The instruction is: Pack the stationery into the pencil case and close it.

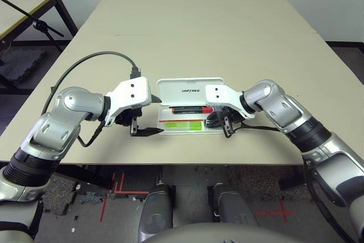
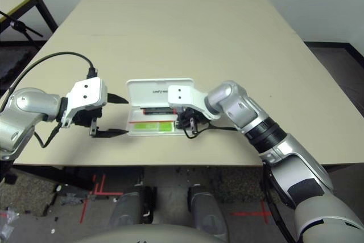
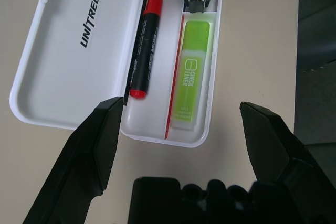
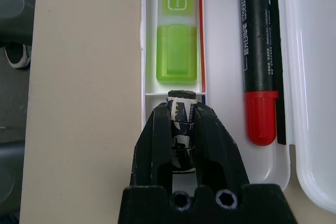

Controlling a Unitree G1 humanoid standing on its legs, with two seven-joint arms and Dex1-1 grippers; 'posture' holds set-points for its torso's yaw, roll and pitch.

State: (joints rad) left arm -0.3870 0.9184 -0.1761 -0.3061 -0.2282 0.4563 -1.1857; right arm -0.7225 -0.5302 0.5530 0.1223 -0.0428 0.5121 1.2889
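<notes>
Jaws of right gripper [image 4: 182, 129] pinch the stubby piece [image 4: 181, 109] — lengthwise along the pencil case [image 4: 215, 85] — left gripper [image 3: 184, 129] gapes empty.

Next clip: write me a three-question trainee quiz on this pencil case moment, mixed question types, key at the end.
1. True or false: the pencil case lies open on the table.
2. Which gripper is shut on the small black-and-silver piece? A) left gripper B) right gripper
3. Name the two items already lying in the case.

Key
1. True; the lid is folded back flat.
2. B; it holds the piece over the end of the case's narrow compartment, while the left gripper is open and holds nothing beside the case.
3. The red marker and the lime-green stick, in side-by-side compartments.
</notes>
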